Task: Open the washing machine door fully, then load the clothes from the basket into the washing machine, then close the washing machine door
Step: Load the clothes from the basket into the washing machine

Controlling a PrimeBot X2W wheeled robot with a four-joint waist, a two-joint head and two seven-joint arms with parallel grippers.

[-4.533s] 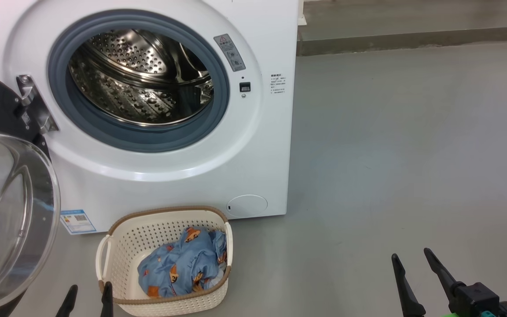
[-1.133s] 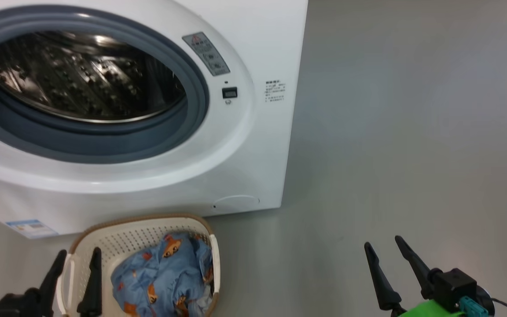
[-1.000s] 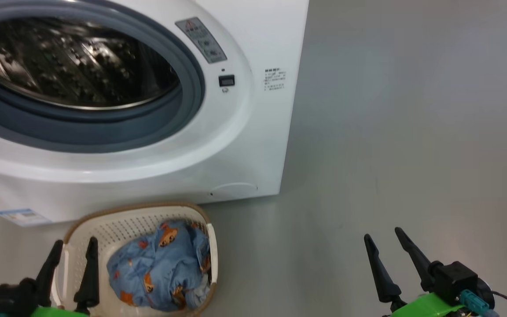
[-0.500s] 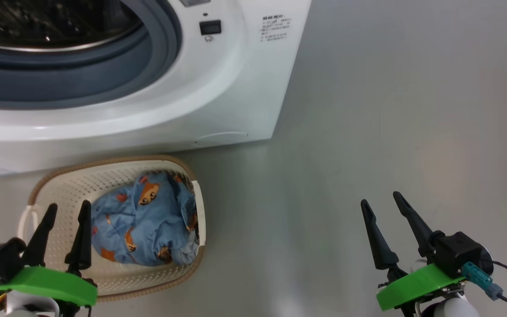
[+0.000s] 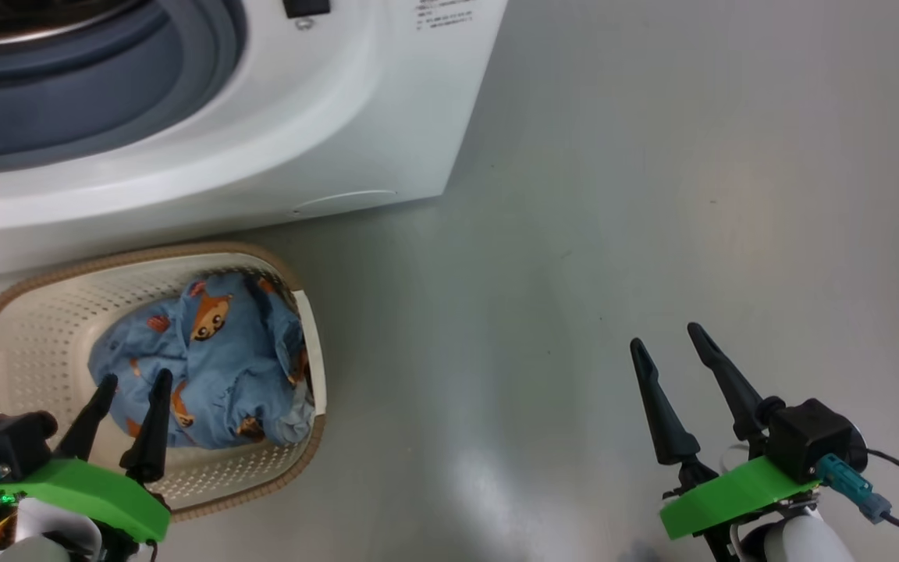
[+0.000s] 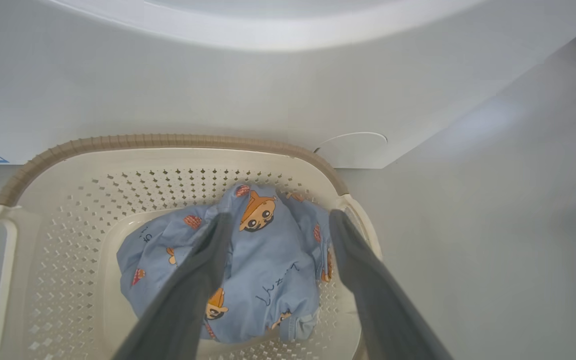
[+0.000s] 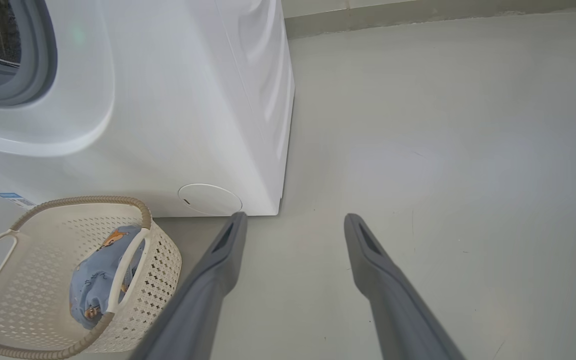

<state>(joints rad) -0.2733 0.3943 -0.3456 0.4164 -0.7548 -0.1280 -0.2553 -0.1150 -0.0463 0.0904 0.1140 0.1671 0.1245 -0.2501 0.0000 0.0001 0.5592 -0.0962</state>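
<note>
Hovering over the basket (image 5: pixel 36 328), the left gripper (image 5: pixel 136 376) has its jaws spread wide and empty, tips above the clothes (image 5: pixel 207 359), which lie bundled inside the basket. The washer (image 5: pixel 340 117) stands just behind the basket, its gasket (image 5: pixel 106 78) uncovered, so the door-opening step looks done. Loading is not yet begun: nothing is gripped. The right gripper (image 5: pixel 664 336) hangs well to the right of the basket over the floor (image 5: pixel 574 234), jaws likewise parted and empty. Grasping, loading and shutting the door remain.
</note>
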